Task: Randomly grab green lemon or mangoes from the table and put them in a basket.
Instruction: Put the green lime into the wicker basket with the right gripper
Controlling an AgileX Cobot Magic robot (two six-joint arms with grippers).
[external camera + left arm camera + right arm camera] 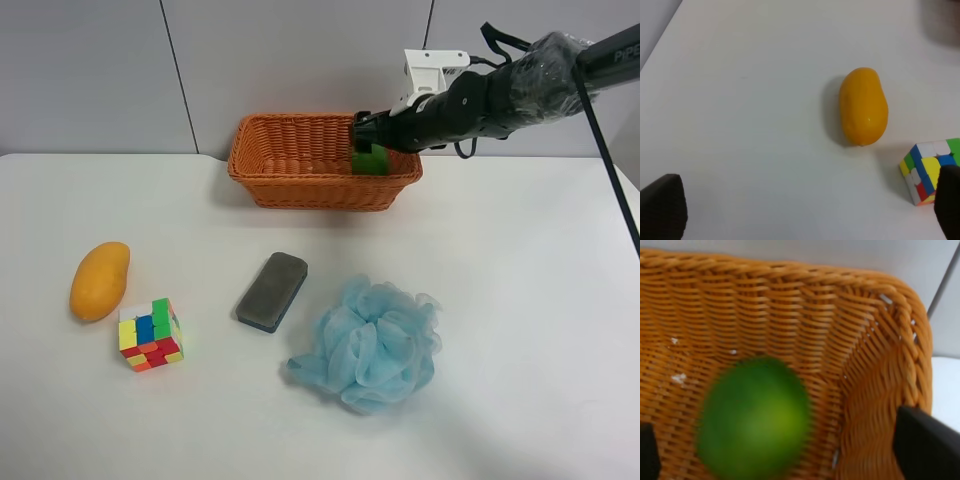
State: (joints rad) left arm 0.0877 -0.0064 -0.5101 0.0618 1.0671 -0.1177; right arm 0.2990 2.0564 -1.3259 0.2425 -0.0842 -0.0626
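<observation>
My right gripper (366, 137) hangs open over the right end of the wicker basket (290, 170). The green lemon (372, 160) is just below it inside the basket. In the right wrist view the lemon (754, 420) is blurred and sits free between the wide-apart fingers (925, 445) of the gripper (780, 437), touching neither, with the basket wall (790, 315) behind it. The mango (99, 280) lies on the white table (520, 260) at the left. My left gripper (807, 200) is open and empty above the table near the mango (863, 106); it is out of the exterior high view.
A colourful cube (150, 334) stands next to the mango and also shows in the left wrist view (928, 170). A dark grey block (272, 291) lies mid-table. A blue mesh sponge (372, 343) lies to its right. A grey wall stands behind the table.
</observation>
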